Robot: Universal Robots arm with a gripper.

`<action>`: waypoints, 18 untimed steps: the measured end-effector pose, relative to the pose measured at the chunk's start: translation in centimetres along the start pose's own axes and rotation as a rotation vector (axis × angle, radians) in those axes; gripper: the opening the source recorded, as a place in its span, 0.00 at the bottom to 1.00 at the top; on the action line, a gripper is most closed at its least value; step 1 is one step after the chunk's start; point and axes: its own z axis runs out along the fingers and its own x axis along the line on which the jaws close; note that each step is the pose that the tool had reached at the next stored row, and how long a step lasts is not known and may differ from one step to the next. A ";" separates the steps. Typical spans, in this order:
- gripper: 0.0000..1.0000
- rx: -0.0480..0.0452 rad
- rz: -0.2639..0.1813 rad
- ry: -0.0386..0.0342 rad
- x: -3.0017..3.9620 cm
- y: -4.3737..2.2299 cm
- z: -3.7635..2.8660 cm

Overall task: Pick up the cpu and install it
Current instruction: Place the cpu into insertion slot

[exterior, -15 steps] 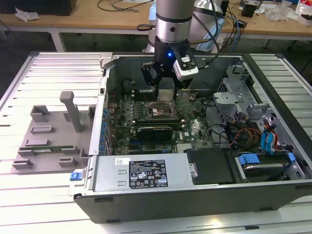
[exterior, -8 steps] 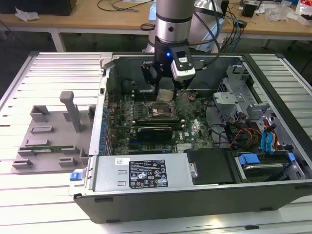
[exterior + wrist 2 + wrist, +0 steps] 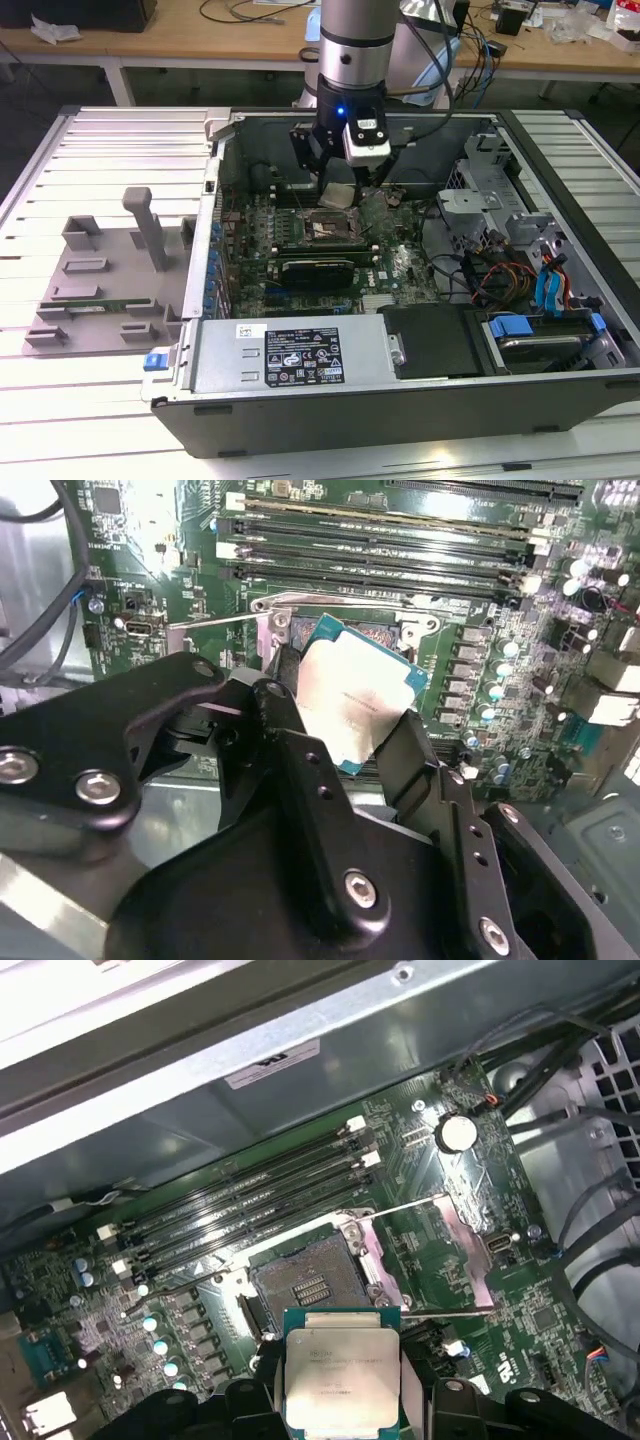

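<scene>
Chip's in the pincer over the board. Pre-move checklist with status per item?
1. Chip clamped by pincer on two opposite edges: ok.
2. Socket uncovered, cover plate swung back: ok.
3. Chip hangs above the board, not seated: ok.
4. Chip centred over socket: cannot tell.
5. Chip level with socket: cannot tell.
</scene>
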 end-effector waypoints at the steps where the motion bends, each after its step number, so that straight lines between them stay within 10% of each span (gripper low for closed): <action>1: 0.55 0.0003 0.018 0.0006 0.00 0.00 0.01; 18: 0.55 0.0047 0.245 0.0068 0.00 0.00 0.09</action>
